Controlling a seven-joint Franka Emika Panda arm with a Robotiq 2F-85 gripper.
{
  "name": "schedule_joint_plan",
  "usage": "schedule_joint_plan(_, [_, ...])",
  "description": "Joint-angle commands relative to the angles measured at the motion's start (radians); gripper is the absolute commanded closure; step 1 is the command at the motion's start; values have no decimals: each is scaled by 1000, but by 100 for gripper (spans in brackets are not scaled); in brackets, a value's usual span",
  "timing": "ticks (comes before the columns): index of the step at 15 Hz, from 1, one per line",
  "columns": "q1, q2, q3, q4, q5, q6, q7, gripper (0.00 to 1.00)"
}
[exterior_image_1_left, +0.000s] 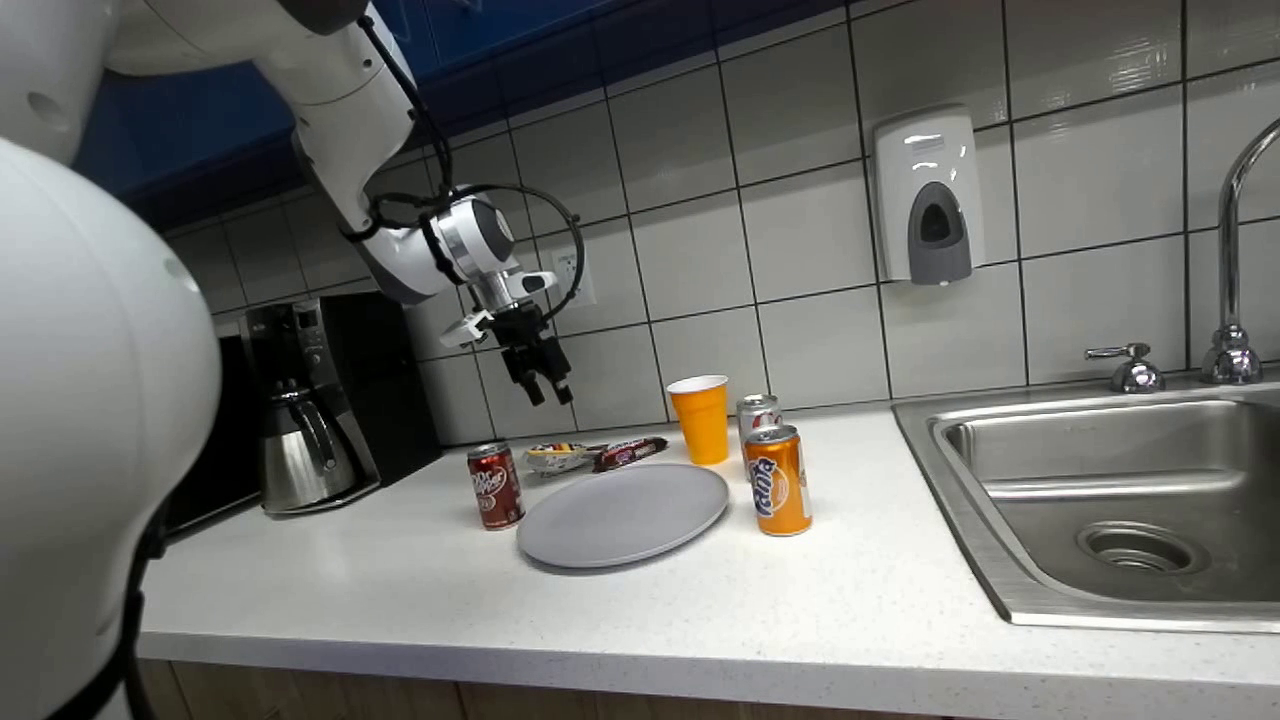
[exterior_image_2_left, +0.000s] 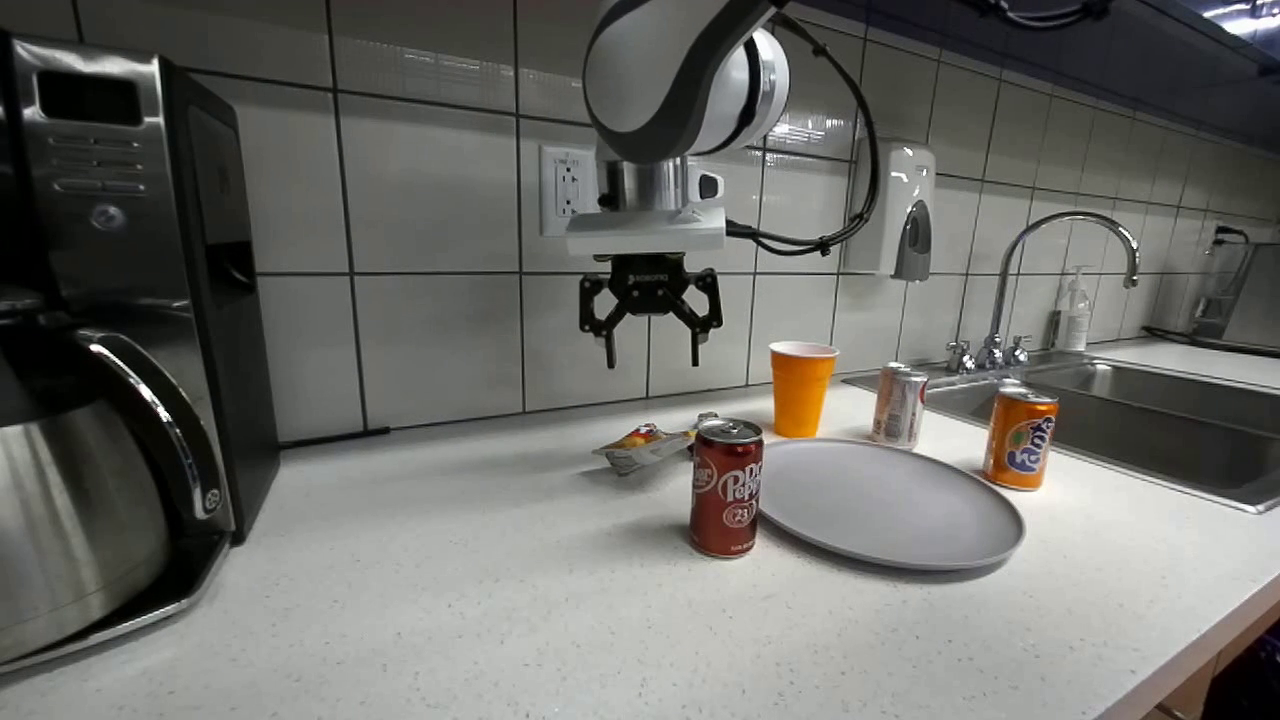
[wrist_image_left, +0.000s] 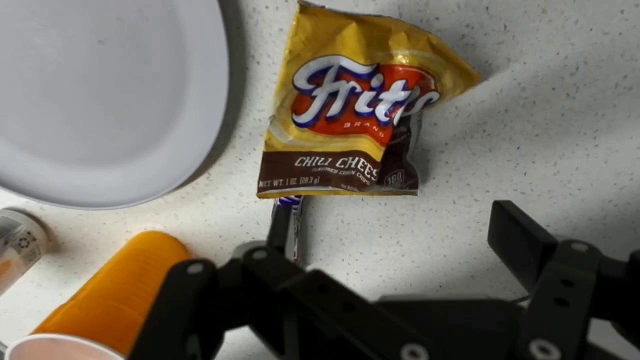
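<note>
from my console i see a pale tiled wall (exterior_image_1_left: 800, 235) ruled by dark lines, light glinting off it and a white outlet (exterior_image_2_left: 568, 190) fixed on it. blue cabinets (exterior_image_1_left: 500, 30) hang above; below, a white speckled table (exterior_image_1_left: 850, 600) holds a steel sink (exterior_image_1_left: 1120, 440), with wood-toned fronts (exterior_image_1_left: 350, 697) underneath.

Muted light, faint glare
Wall tiles (exterior_image_2_left: 435, 75) gleam; in the wrist view, Fritos bag (wrist_image_left: 350, 110) sharp, gripper (wrist_image_left: 391, 220) slightly blurred.

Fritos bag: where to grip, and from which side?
Pinch the Fritos bag across its middle, likely best from straight above: it lies low on the counter, face up and uncovered, with the plate close beside it. The open tool points down.
</note>
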Motion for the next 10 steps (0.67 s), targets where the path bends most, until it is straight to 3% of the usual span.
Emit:
schedule_joint_plan(1, [-13,-72,20,-85,14,-10,-62,0])
schedule_joint_plan(6, [-8,-112,33,-151,4,-12,-123,0])
schedule_joint_plan(7, [-1,-54,21,-90,1,-3,-81,0])
schedule_joint_plan(10, [-1,-70,26,-114,0,-3,-94,0])
